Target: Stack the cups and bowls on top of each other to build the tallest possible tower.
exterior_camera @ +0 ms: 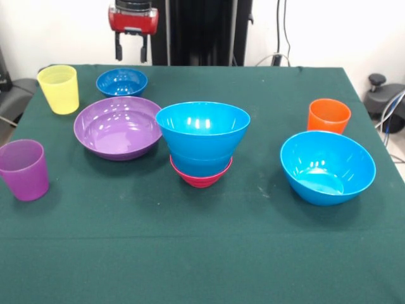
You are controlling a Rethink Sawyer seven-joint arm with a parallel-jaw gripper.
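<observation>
- The tower (202,149) stands near the middle of the worktop (202,253): a small magenta bowl (200,177) at the base, with a blue bowl (202,130) nested in it, possibly two, since a seam shows partway down the blue wall.
- The wide purple bowl (118,126) sits just beside the tower, toward the worktop's left edge, upright and empty.
- Behind it, near the far edge, is a small blue bowl (121,82); the yellow cup (59,88) stands at the far-left corner.
- The purple cup (24,169) stands alone at the left edge, well apart from the tower.
- Toward the right edge, a large blue bowl (327,166) rests upright, with the orange cup (328,116) just behind it.
- The gripper (131,49) hangs above the far edge, over the small blue bowl; its two fingers are spread apart and carry nothing.
- Judgement: the tower is barely begun, and the gripper's position suggests the small blue bowl is the next pick.
- To do that well, I would pinch the bowl by one rim wall, not across its width, and lift straight up, clear of the purple bowl's rim.
- Placing calls for centring over the top blue bowl and lowering level; a tilted release could slide off or tip the narrow magenta base.
- Nesting adds little height, so cups may be better saved for the top.
</observation>
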